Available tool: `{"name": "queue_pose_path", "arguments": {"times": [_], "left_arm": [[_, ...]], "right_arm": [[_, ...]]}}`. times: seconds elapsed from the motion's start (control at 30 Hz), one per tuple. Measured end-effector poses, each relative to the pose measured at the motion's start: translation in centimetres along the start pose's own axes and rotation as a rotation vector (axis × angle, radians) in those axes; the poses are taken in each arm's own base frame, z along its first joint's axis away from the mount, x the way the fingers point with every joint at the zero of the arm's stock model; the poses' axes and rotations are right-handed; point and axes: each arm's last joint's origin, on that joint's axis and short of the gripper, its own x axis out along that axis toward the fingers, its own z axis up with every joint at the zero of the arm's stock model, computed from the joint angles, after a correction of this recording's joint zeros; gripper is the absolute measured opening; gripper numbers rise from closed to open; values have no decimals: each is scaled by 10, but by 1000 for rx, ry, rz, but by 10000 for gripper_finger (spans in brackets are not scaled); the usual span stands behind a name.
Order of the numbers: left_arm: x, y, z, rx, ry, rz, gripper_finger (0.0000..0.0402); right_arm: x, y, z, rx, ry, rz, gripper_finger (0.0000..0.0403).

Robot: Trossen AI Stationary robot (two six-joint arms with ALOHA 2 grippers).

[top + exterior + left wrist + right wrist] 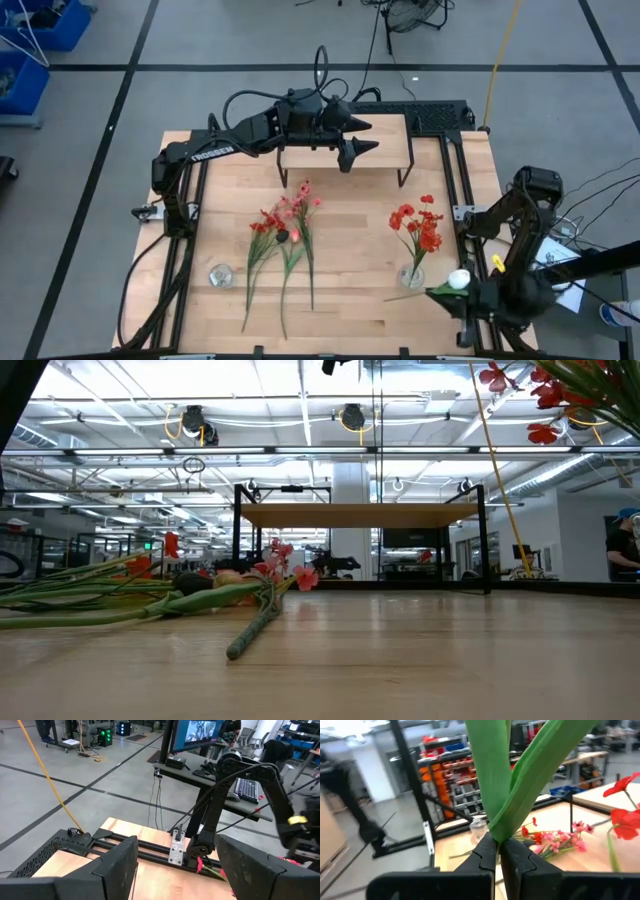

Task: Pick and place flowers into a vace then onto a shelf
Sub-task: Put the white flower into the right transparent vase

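Flowers: loose stems lie lengthwise mid-bench, red ones in vase | right gripper jaws clamped on white-bud stem, probably just beside vase | left gripper jaws apart, empty, above shelf, farther off

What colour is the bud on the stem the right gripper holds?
White bud, clearest in the high view.

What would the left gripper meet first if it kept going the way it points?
Probably nothing on the table: the left gripper, fingers open above the shelf, points toward the right arm's base, with the shelf top and red flowers lower down between.
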Motion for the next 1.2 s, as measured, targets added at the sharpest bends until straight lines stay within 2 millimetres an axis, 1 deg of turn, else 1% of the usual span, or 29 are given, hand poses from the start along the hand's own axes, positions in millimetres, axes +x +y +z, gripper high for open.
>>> {"name": "queue_pose_path", "arguments": {"times": [0.07,0.1,0.23,0.33,0.43,0.53,0.63,0.8,0.93,1.07,1.2], "left_arm": [[0,0,0,0,0,0,274],[0,0,0,0,0,0,274],[0,0,0,0,0,0,274],[0,0,0,0,1,0,274],[0,0,0,0,1,0,273],[0,0,0,0,0,0,273],[0,0,0,0,1,0,274],[0,0,0,0,0,0,273],[0,0,0,0,0,0,273],[0,0,0,0,1,0,274],[0,0,0,0,0,0,274]], "right_arm": [[-4,-11,-1,-12,5,15,0],[-5,-15,-1,-45,6,19,0],[-8,-31,-2,-74,8,32,0],[-13,-42,1,-85,12,57,0],[-13,-56,6,-70,13,61,0],[-14,-70,9,-93,14,71,0],[-19,-86,15,-74,21,104,0],[-26,-110,18,-59,35,167,0],[-34,-127,15,-122,44,246,0],[-40,-144,12,-90,64,328,0],[-44,-153,9,-78,76,381,0]]}}
